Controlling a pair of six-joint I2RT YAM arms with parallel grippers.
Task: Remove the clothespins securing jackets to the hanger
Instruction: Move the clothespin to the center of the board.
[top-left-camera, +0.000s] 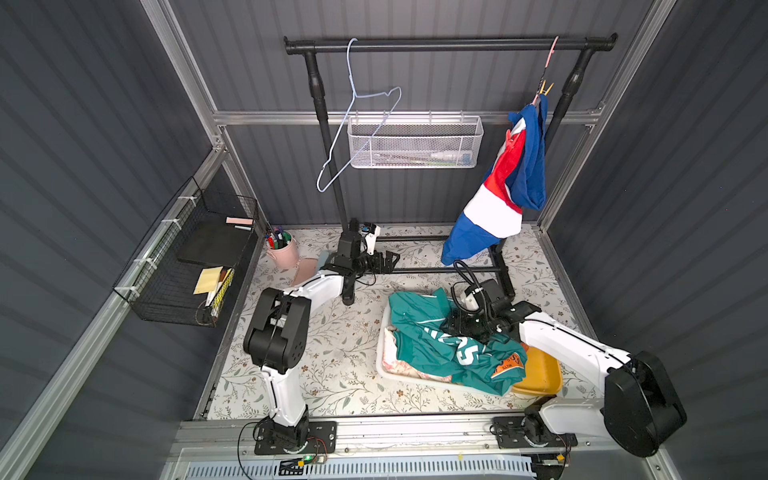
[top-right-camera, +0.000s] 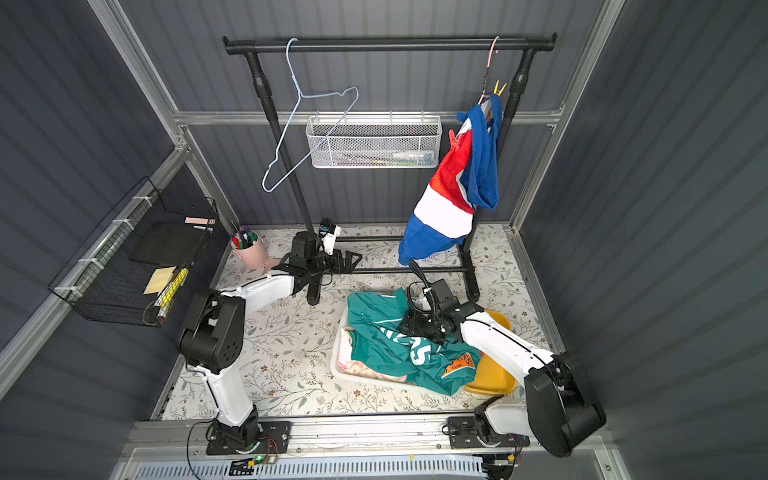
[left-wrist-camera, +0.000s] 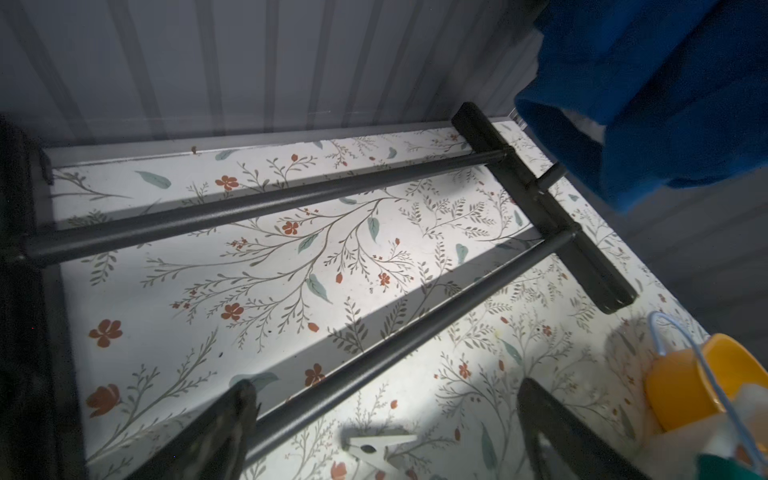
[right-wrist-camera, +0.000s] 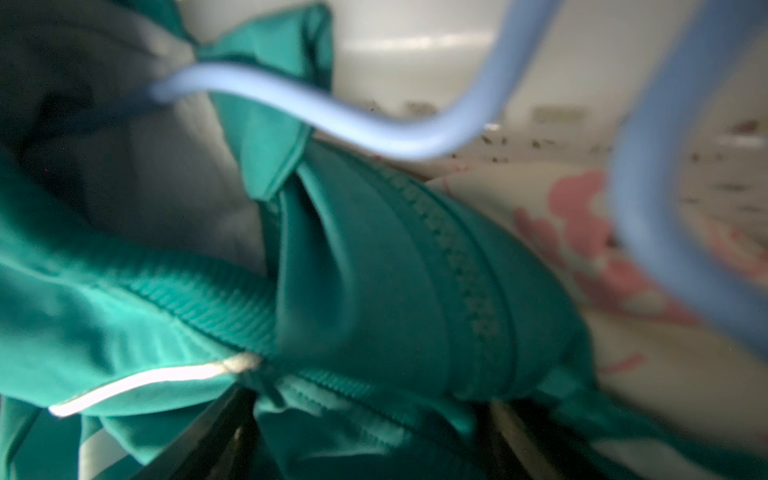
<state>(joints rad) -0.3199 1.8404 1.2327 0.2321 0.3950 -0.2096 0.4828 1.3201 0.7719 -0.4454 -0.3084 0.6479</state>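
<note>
Right end effector (right-wrist-camera: 355, 436): down low in the white plastic tray (top-left-camera: 380, 359), released, jaws spread wide, teal cloth bunched up between them
Teal zip jacket with white lettering (top-left-camera: 419, 340): crumpled across the tray, right under that end effector, draped over the cream-and-pink printed jacket (top-left-camera: 397, 361)
Light blue wire hanger (right-wrist-camera: 374, 133): looping just above the teal zip, very close to the wrist camera and blurred
Yellow plastic bowl (top-left-camera: 540, 374): just beside the tray, tucked under the right arm
Left end effector (left-wrist-camera: 386, 386): wide open and empty, hovering low over the floral-print worktop (top-left-camera: 332, 353) by the rack's base bars
Pale plastic clothespin (left-wrist-camera: 376, 446): lying flat on the worktop, seen between the left fingers, touching neither one
Red, white and blue colour-block jacket (top-left-camera: 494, 208): up on a pink hanger (top-left-camera: 550, 54) at the right end of the black garment rack (top-left-camera: 449, 43)
Yellow clothespin (top-left-camera: 546, 88): clipped at the top, by the hanger's neck
Red clothespin (top-left-camera: 510, 141): pinned lower on the jacket's upper edge
Second light blue wire hanger (top-left-camera: 332, 153): hanging bare at the left end of the rail
</note>
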